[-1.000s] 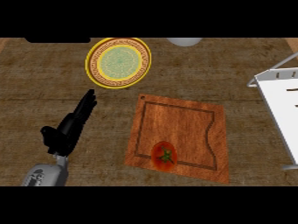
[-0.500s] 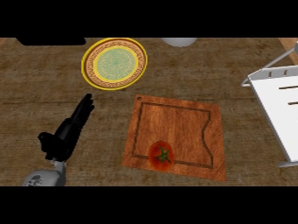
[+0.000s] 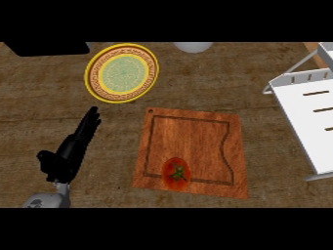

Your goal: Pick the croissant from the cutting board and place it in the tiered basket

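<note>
At the far left I see my left hand (image 3: pixel 69 149) coming up from the lower edge, fingers straight and together, holding nothing, lying over the brown counter (image 3: pixel 25 107). Above and to its right sits a round plate (image 3: pixel 121 73) with a yellow rim and green centre. Next comes the wooden cutting board (image 3: pixel 194 141); what lies on it near its lower edge is a red tomato (image 3: pixel 176 172), not a croissant. At the far right stands the white tiered basket (image 3: pixel 320 112). My right hand does not show.
</note>
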